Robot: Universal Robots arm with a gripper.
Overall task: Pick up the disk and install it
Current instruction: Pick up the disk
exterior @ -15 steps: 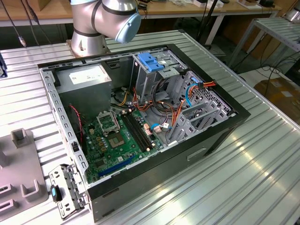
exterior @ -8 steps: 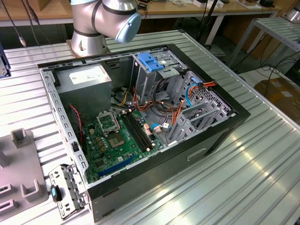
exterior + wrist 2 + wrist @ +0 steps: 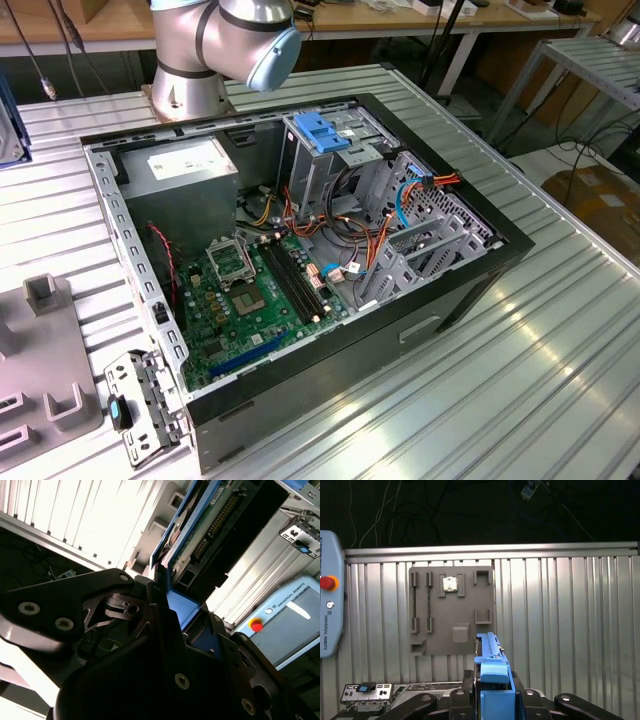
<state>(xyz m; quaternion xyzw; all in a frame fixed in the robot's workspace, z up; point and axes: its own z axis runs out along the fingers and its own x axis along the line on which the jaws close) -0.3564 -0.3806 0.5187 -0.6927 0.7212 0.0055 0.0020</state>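
The disk (image 3: 492,655) is being clamped edge-on in the tool (image 3: 494,697), with the jaws being pressed onto its blue side rails. In the second wrist view the disk (image 3: 205,530) is being shown circuit side out, rising from the tool (image 3: 182,607). In the first wrist view it is being seen against the ribbed counter (image 3: 560,620), in front of a grey fixture plate (image 3: 452,610), with a pendant (image 3: 330,590) lying off to one side. In the exterior view the open case (image 3: 450,295) is being borne by the counter (image 3: 560,380) beside the arm (image 3: 220,40). Inside the case, a blue-topped cage (image 3: 325,135) is standing near the power supply (image 3: 190,170).
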